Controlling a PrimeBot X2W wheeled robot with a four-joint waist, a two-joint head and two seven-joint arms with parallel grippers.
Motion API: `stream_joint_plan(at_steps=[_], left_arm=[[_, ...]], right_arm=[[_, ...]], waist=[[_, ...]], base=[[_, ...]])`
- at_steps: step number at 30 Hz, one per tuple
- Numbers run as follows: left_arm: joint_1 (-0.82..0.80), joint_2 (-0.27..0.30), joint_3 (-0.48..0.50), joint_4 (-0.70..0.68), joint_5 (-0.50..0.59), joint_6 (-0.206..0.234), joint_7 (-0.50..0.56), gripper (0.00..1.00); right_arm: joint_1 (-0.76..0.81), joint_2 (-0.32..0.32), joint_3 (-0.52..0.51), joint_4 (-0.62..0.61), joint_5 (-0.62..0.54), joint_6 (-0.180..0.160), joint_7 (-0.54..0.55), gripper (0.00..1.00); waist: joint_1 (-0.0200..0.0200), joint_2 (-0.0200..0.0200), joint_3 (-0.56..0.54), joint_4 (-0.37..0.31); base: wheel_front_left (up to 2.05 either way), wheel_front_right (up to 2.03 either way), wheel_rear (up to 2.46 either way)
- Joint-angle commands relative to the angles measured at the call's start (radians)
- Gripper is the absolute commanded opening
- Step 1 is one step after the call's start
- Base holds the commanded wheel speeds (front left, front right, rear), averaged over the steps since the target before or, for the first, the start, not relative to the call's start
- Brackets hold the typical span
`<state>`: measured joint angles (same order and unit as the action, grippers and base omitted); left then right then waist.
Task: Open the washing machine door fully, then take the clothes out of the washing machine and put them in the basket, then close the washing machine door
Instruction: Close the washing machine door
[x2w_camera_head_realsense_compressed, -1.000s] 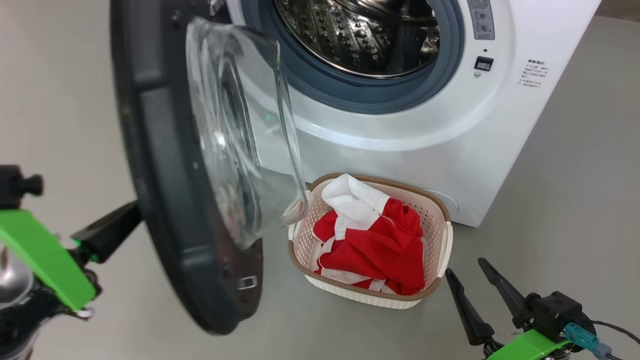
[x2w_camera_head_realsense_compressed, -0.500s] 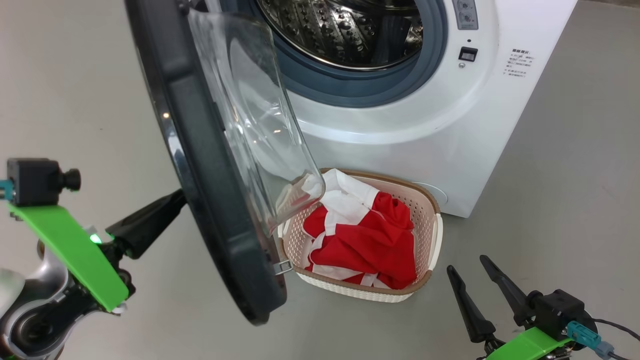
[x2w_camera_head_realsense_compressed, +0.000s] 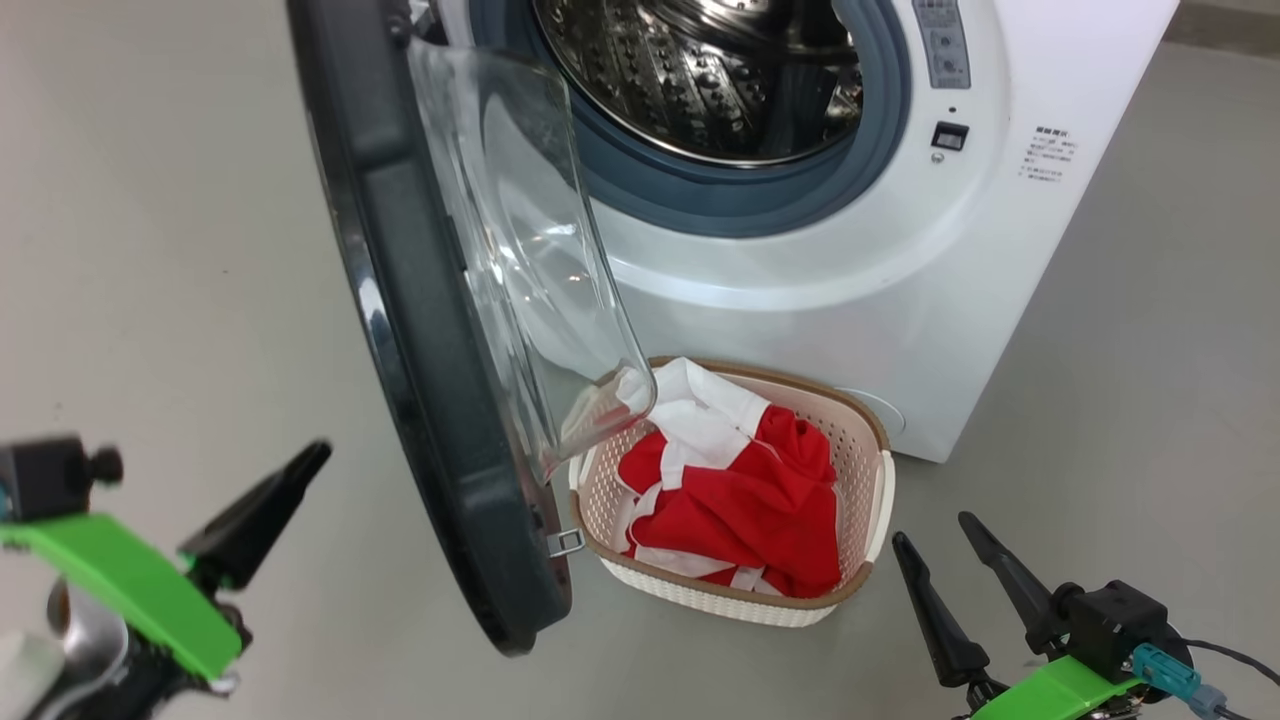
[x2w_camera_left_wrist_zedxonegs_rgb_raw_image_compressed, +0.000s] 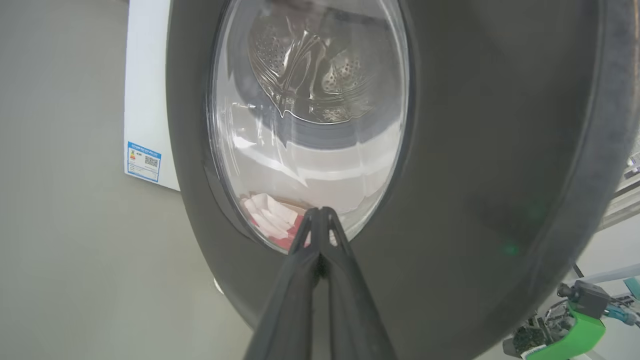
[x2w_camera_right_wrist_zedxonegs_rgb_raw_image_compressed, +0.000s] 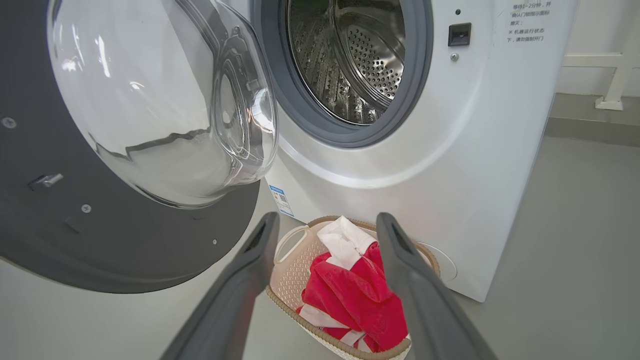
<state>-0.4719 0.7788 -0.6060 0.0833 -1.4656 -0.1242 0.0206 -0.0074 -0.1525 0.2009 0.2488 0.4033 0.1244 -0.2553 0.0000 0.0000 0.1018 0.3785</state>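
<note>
Left fingers (x2w_camera_head_realsense_compressed: 260, 515), pinched together, aim at the door (x2w_camera_head_realsense_compressed: 420, 330); right fingers (x2w_camera_head_realsense_compressed: 930, 610) spread wide.

Red-and-white fabric clothes (x2w_camera_head_realsense_compressed: 740, 510) lie in the cream perforated plastic basket (x2w_camera_head_realsense_compressed: 852, 445), at six o'clock before the white boxy washing machine (x2w_camera_head_realsense_compressed: 900, 300). The black-rimmed round glass door (x2w_camera_head_realsense_compressed: 420, 350) stands at the basket's nine o'clock.

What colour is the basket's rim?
Brown with a woven look, topping the cream perforated basket. It shows best in the head view.
</note>
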Motion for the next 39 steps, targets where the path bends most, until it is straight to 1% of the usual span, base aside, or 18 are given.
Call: stream_joint_plan(at_steps=[1,2,3,4,5,7,8,9,10,11,12,13,19,24,28,30,33,39], left_arm=[[0.005,0.047,0.037,0.019,0.006,-0.007,-0.038,0.11],[0.017,0.042,0.034,0.032,0.004,-0.007,-0.053,0.11],[0.029,0.036,0.031,0.044,-0.001,-0.007,-0.068,0.15],[0.029,0.036,0.031,0.044,-0.001,-0.007,-0.068,0.15],[0.041,0.033,0.029,0.058,-0.002,-0.007,-0.085,0.21],[0.063,0.023,0.024,0.082,-0.008,-0.007,-0.117,0.25],[0.075,0.016,0.024,0.094,-0.014,-0.007,-0.134,0.32],[0.086,0.010,0.023,0.106,-0.019,-0.007,-0.150,0.42],[0.096,0.004,0.019,0.116,-0.023,-0.007,-0.162,0.45],[0.104,-0.001,0.018,0.127,-0.031,-0.007,-0.171,0.56],[0.120,-0.013,0.020,0.145,-0.044,-0.007,-0.197,0.95],[0.129,-0.022,0.023,0.154,-0.052,-0.007,-0.209,1.00],[0.181,-0.081,0.030,0.224,-0.056,-0.007,-0.262,1.00],[0.212,-0.142,0.056,0.280,-0.075,-0.007,-0.276,1.00],[0.227,-0.174,0.075,0.325,-0.051,-0.007,-0.280,1.00],[0.229,-0.188,0.091,0.351,-0.025,-0.007,-0.281,1.00],[0.233,-0.221,0.159,0.379,0.026,-0.007,-0.282,1.00],[0.250,-0.300,0.307,0.410,0.239,-0.007,-0.282,1.00]], right_arm=[[-0.006,-0.004,0.021,-0.023,-0.008,0.006,-0.006,1.00],[-0.003,-0.004,0.021,-0.023,-0.007,0.006,-0.006,1.00],[-0.001,-0.003,0.022,-0.023,-0.007,0.006,-0.006,1.00],[-0.001,-0.003,0.022,-0.023,-0.007,0.006,-0.006,1.00],[0.002,-0.003,0.023,-0.023,-0.007,0.006,-0.006,1.00],[0.005,-0.003,0.024,-0.023,-0.006,0.006,-0.006,1.00],[0.006,-0.003,0.024,-0.023,-0.006,0.006,-0.006,1.00],[0.007,-0.004,0.025,-0.023,-0.005,0.006,-0.006,1.00],[0.008,-0.004,0.026,-0.023,-0.005,0.006,-0.006,1.00],[0.009,-0.005,0.027,-0.022,-0.005,0.006,-0.006,1.00],[0.010,-0.005,0.028,-0.022,-0.005,0.006,-0.006,1.00],[0.011,-0.006,0.028,-0.022,-0.005,0.006,-0.006,1.00],[0.015,-0.006,0.035,-0.018,-0.001,0.006,-0.006,1.00],[0.017,-0.006,0.040,-0.016,-0.001,0.006,-0.006,1.00],[0.017,-0.005,0.042,-0.015,0.000,0.006,-0.006,1.00],[0.017,-0.004,0.043,-0.014,0.000,0.006,-0.006,1.00],[0.017,-0.003,0.043,-0.013,0.001,0.006,-0.006,1.00],[0.016,0.000,0.043,-0.013,0.001,0.006,-0.006,1.00]], waist=[[0.0000,0.0000,-0.012,0.007],[0.0000,0.0000,-0.015,0.009],[0.0000,0.0000,-0.019,0.010],[0.0000,0.0000,-0.019,0.010],[0.0000,0.0000,-0.021,0.011],[0.0000,0.0000,-0.024,0.012],[0.0000,0.0000,-0.025,0.013],[0.0000,0.0000,-0.026,0.013],[0.0000,0.0000,-0.028,0.013],[0.0000,0.0000,-0.029,0.013],[0.0000,0.0000,-0.031,0.013],[0.0000,0.0000,-0.032,0.013],[0.0000,0.0000,-0.038,0.013],[0.0000,0.0000,-0.039,0.012],[0.0000,0.0000,-0.040,0.009],[0.0000,0.0000,-0.041,0.007],[0.0000,0.0000,-0.042,0.005],[0.0000,0.0000,-0.041,-0.001]], base=[[0.00,0.00,0.00],[0.00,0.00,0.00],[0.00,0.00,0.00],[0.00,0.00,0.00],[0.00,0.00,0.00],[0.00,0.00,0.00],[0.00,0.00,0.00],[0.00,0.00,0.00],[0.00,0.00,0.00],[0.00,0.00,0.00],[0.00,0.00,0.00],[0.00,0.00,0.00],[0.00,0.00,0.00],[0.00,0.00,0.00],[0.00,0.00,0.00],[0.00,0.00,0.00],[0.00,0.00,0.00],[0.00,0.00,0.00]])
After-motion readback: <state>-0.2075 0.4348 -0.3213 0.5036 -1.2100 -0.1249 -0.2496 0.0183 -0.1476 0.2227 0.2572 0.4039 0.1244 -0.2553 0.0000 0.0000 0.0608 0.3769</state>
